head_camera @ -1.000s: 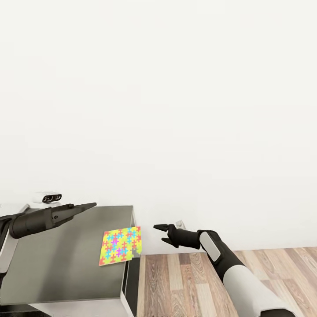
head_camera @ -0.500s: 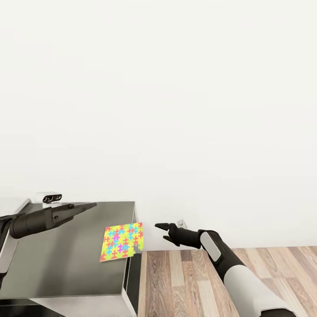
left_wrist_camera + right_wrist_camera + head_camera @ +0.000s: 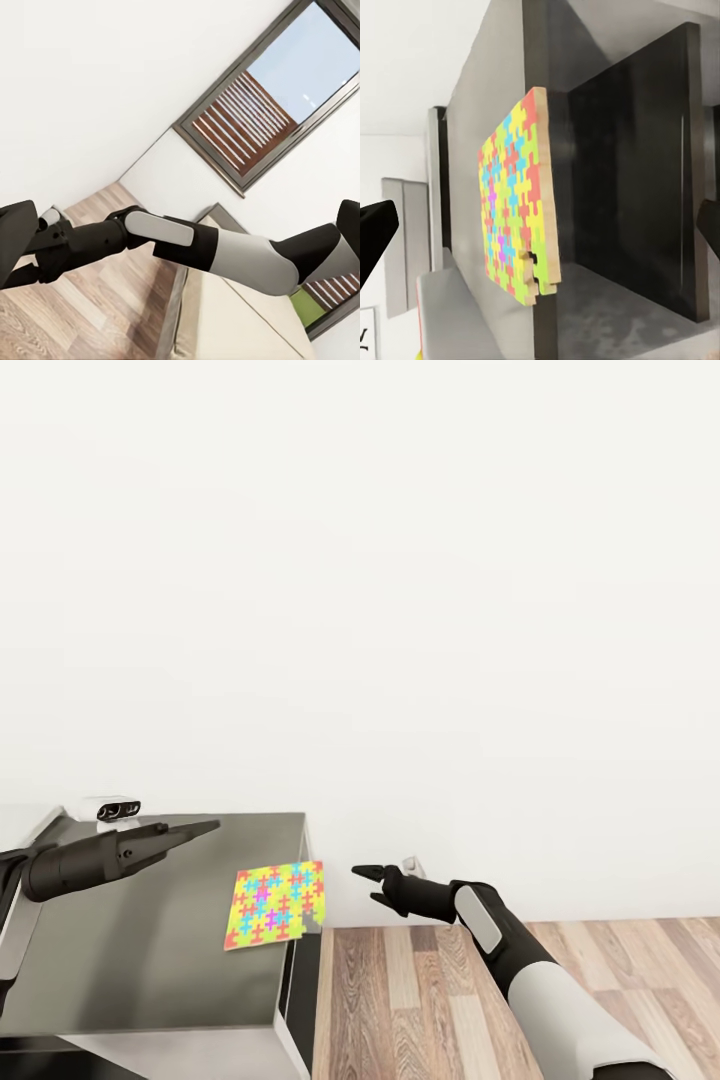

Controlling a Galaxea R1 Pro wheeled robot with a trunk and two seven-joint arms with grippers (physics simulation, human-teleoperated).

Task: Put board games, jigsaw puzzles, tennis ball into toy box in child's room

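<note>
The view had crept back; the jigsaw puzzle (image 3: 275, 906) overhung the table (image 3: 150, 960) edge, handy for the parted, empty right claw (image 3: 368, 884).

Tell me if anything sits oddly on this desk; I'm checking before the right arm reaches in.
Yes: the jigsaw puzzle lies at the dark grey desk top's right edge, one corner jutting past it over the floor. The right wrist view shows a piece-shaped notch in the overhanging edge. The right gripper hangs open beside it, not touching.
</note>
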